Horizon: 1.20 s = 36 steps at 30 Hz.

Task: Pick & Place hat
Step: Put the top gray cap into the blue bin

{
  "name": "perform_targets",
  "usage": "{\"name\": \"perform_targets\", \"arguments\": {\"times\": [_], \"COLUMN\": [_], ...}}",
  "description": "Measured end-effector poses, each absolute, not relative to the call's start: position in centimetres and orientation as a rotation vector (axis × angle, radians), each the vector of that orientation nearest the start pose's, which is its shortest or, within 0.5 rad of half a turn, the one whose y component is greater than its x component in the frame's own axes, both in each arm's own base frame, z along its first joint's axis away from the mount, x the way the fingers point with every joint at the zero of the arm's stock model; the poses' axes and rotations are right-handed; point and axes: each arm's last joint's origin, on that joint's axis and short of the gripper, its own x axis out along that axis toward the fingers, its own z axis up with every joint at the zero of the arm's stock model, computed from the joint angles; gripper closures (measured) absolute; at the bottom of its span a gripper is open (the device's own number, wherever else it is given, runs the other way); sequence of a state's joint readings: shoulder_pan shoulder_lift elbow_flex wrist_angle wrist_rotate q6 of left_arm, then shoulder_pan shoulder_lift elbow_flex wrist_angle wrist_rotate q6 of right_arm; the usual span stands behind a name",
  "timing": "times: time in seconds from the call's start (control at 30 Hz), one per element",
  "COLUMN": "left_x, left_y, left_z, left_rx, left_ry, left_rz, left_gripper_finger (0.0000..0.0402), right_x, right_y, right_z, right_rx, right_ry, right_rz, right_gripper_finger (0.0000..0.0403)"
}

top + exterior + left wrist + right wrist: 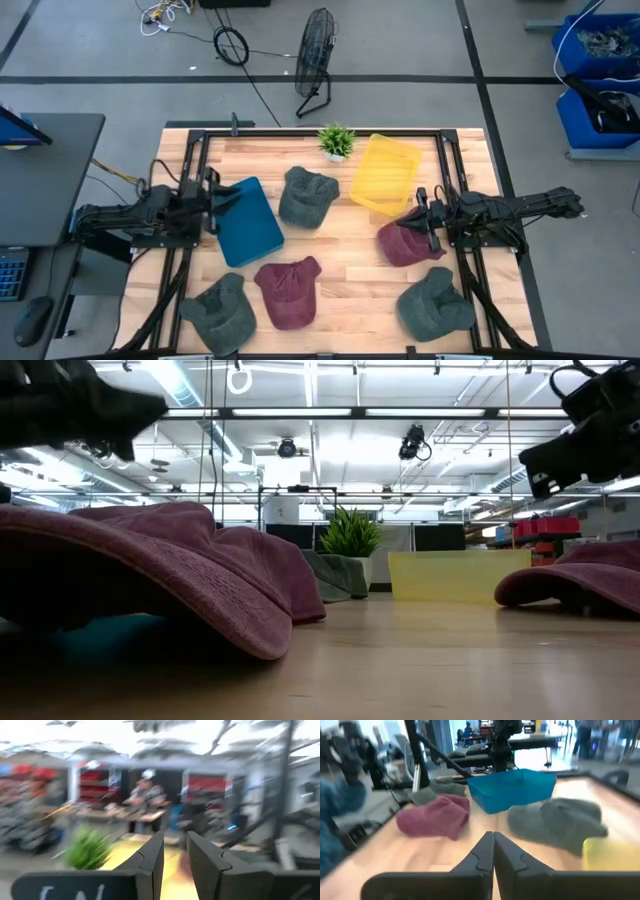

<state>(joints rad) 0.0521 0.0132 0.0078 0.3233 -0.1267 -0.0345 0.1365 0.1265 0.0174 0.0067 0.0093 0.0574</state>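
Observation:
Five hats lie on the wooden table: a maroon hat point(408, 243) under my right gripper, a second maroon hat point(290, 290) near the front edge, a grey-green hat point(307, 196) in the middle, and two grey hats point(220, 312) point(435, 303) at the front corners. My right gripper point(428, 215) hovers well above the first maroon hat point(580, 585), its fingers shut point(493, 845) on nothing. My left gripper point(215, 195) hangs over the blue bin's left edge, with a narrow gap between its fingers point(175, 855).
A blue bin point(248, 222) lies left of centre and a yellow bin point(385, 173) just right of centre at the back, tilted. A small potted plant point(336, 140) stands at the far edge. Bare wood shows between the hats in the middle. Black frame rails run along both sides.

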Motion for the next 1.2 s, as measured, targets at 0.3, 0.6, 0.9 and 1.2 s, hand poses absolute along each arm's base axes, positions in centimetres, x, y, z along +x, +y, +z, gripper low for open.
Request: {"name": "perform_targets", "arguments": {"times": [0.3,0.6,0.9,1.2], "left_x": [8.8,11.3,18.3,26.9], "left_y": [0.8,1.0,2.5,6.3], "left_z": [22.8,28.2,27.5,22.5], "left_rx": [0.033,0.084,0.136,0.157], "left_ry": [-0.385,-0.215,0.268,0.622], "left_rz": [0.179,0.198,0.336,0.395], "left_gripper_finger": [0.0239,0.0177,0.018,0.0181], "right_x": [10.3,10.4,10.4,10.4], "right_y": [1.5,1.1,1.1,0.9], "right_z": [16.1,16.4,16.1,16.3], "right_rx": [0.132,0.072,0.162,0.056], "right_ry": [0.104,0.056,0.089,0.068], "right_rz": [0.146,0.005,0.018,-0.054], "right_gripper_finger": [0.0392,0.0392,0.0392,0.0392]}}
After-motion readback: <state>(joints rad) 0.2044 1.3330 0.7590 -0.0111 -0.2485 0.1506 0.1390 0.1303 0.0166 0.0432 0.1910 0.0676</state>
